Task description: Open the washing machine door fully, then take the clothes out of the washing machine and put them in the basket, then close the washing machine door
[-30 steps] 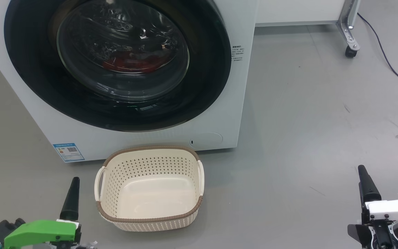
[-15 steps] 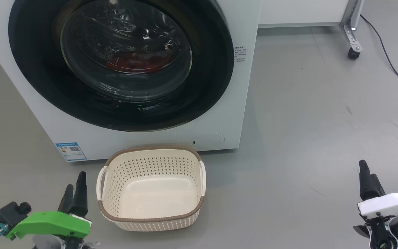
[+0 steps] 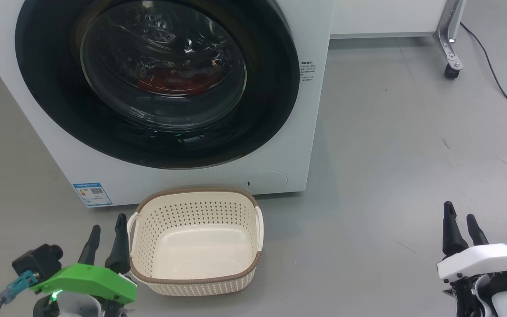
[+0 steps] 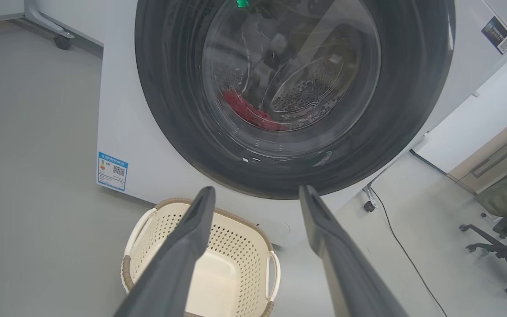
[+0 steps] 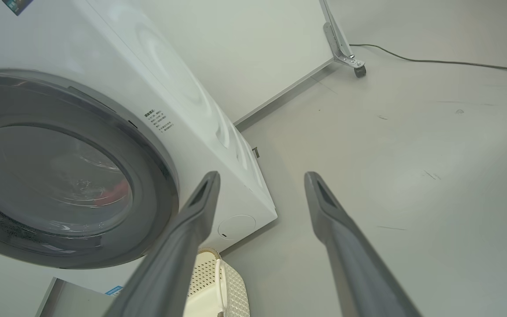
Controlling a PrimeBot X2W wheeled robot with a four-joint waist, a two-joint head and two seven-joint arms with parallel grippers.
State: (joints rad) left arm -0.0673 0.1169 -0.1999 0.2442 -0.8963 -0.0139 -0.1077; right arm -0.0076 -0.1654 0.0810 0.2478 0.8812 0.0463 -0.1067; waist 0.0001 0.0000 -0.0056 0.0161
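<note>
Red clothes (image 3: 172, 81) are seen through the shut washing machine door (image 3: 271, 88). The left gripper (image 3: 108, 222) and right gripper (image 3: 458, 210) are held spread and empty. The basket (image 3: 196, 193), set below the door just beside the left gripper, could be knocked aside when that arm is raised; no door handle can be made out, so the pull may slip.

Lab, grey floor (image 3: 390, 145), castered frame (image 3: 448, 49)
</note>
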